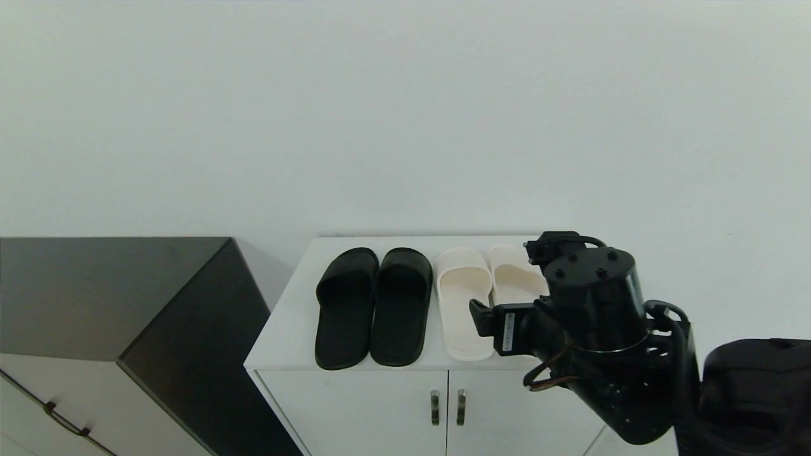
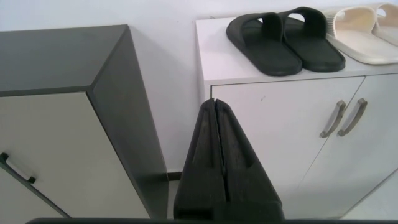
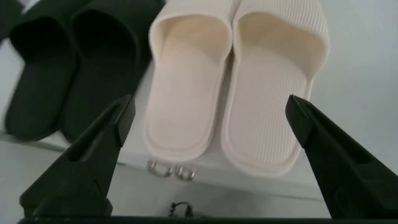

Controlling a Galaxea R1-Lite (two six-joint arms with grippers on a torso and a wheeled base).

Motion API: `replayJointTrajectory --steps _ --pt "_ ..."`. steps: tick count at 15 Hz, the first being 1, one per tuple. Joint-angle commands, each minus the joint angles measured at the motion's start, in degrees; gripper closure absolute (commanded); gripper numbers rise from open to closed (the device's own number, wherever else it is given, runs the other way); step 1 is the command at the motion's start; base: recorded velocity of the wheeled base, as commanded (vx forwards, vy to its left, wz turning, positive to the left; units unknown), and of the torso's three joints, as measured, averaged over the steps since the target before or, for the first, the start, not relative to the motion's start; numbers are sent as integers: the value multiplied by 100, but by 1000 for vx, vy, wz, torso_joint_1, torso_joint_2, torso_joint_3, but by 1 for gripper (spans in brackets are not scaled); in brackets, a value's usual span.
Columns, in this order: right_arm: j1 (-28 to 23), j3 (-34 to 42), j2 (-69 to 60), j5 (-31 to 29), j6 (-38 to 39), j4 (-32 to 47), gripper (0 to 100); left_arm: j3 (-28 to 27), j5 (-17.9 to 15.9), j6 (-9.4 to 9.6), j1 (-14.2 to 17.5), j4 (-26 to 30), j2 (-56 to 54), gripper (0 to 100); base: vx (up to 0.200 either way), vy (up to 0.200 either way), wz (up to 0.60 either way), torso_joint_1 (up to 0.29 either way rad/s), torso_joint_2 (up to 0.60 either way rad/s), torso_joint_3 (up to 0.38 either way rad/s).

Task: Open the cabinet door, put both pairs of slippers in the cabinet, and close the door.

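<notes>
R gripper (image 3: 209,104) spread wide over white slippers (image 3: 236,87), prob. to span the pair; L gripper (image 2: 216,109) clenched, empty, parked beside cabinet (image 1: 355,405); doors not yet open.

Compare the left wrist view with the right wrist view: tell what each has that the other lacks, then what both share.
Left wrist, not right: the dark cabinet beside the white cabinet, and the left gripper, shut. Right wrist, not left: the right gripper, open, facing the white slippers. Both: the black slippers, the white slippers, the white cabinet's top and its door handles.
</notes>
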Motion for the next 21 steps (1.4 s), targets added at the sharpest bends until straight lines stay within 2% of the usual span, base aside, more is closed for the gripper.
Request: replayJointTrajectory --steps 1,3,7,12,17,18,21 --pt "-143 -113 683 -112 -218 -331 0 0 -2 1 -2 -2 8 100 0 0 0 0 0 0" --pt "-301 -324 999 -306 -297 -489 0 0 -2 1 -2 -2 8 100 0 0 0 0 0 0" --pt "-626 -834 1483 -315 -306 -489 0 0 -2 1 -2 -2 8 100 0 0 0 0 0 0" --pt "-776 -1528 2010 -306 -376 -498 0 0 -2 1 7 -2 8 100 0 0 0 0 0 0" --pt "-969 -1994 2450 -262 -1018 -902 0 0 -2 -8 -2 -2 8 100 0 0 0 0 0 0" --pt "-1004 -2020 2494 -253 -1115 -920 100 0 -2 -8 -2 6 8 100 0 0 0 0 0 0" --pt "-1031 -2152 2564 -253 -1141 -920 100 0 -2 -8 -2 -2 8 100 0 0 0 0 0 0"
